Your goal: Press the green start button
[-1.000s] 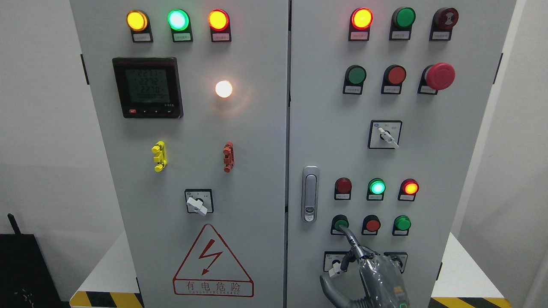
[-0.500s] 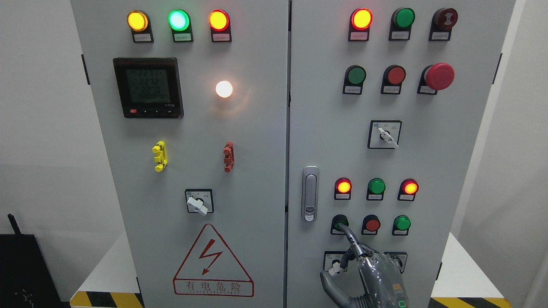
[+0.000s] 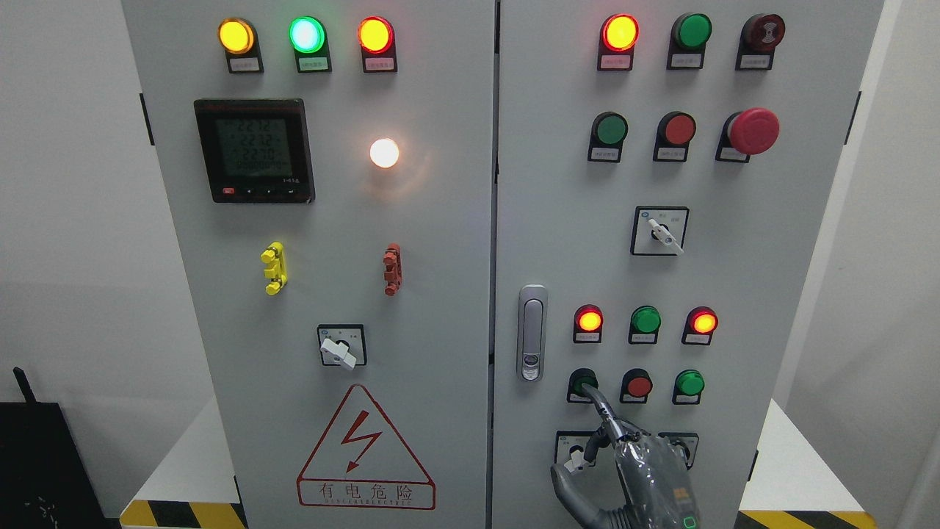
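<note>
green start button [image 3: 584, 382] | lower right of door handle [image 3: 532, 332] | right hand [image 3: 646, 470] fingers curled, index fingertip on it | pressing step; I judged release and withdrawal next

You can read "有电危险" under the lightning bolt on the red-outlined triangular warning sign [image 3: 366, 450] at six o'clock; the black digital meter [image 3: 254, 150] at ten o'clock shows blurred digits, roughly "2270".
</note>
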Available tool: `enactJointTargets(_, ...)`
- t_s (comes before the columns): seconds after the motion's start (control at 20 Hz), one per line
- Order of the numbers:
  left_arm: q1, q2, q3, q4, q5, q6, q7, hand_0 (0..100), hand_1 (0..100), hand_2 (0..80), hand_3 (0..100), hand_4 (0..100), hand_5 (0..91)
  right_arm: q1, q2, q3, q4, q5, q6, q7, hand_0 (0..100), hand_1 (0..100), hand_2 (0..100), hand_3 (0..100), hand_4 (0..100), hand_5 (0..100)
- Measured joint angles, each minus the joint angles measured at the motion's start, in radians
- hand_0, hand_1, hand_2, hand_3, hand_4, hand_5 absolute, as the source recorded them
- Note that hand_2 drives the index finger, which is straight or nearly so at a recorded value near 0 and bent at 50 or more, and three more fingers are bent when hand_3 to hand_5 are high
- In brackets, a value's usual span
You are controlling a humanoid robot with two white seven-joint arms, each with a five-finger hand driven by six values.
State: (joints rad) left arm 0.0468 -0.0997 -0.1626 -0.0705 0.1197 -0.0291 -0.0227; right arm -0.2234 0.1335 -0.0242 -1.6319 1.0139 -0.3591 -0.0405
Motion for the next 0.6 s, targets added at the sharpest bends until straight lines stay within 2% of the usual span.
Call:
enactJointTargets(0.3,0.0,0.0,0.0,0.0,0.0,0.0,0.0,12,56,0.0,0,0,0.0,0.032,0.0,0.01,-0.03,-0.019,-0.002,0.002,34,18,0,68,62,57)
enactJointTargets(0.6,0.0,0.0,0.0,0.0,0.0,0.0,0.0,12,56,0.0,0,0,0.0,0.08,0.0,0.004,-0.075,-0.068,-0.011,0.009,38,16,0,63,57,47)
